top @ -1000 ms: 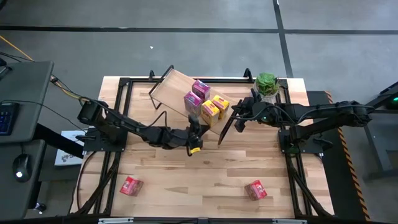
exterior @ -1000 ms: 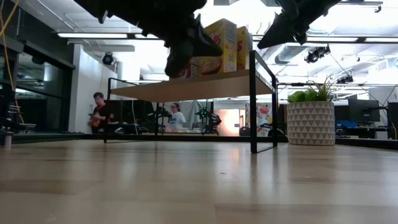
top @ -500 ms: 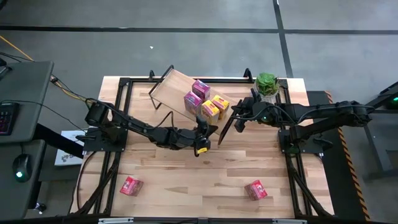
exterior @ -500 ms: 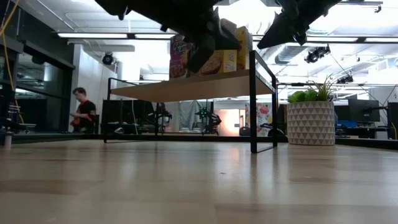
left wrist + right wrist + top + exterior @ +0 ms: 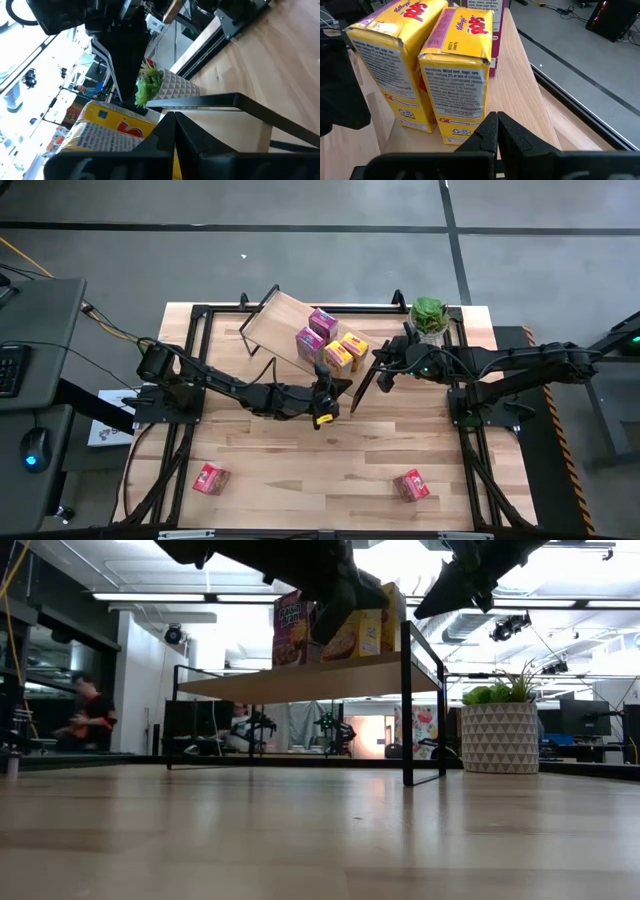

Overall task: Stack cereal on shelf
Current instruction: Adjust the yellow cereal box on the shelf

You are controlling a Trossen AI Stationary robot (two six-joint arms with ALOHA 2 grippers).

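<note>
Reading "Kellogg's Pops", yellow cereal boxes (image 5: 455, 75), wooden shelf (image 5: 520, 95)

left arm (image 5: 230, 390): dark, slim, jointed links; round black motor housing at its base end
left gripper (image 5: 325, 392): black body with a small yellow mark at the tip end
right arm (image 5: 520, 365): black tubular links, bulkier joint blocks
right gripper (image 5: 379, 370): black, two thin tapered fingers (image 5: 490, 132), matte, pressed flat together
cables: orange-yellow lead at nine o'clock
</note>
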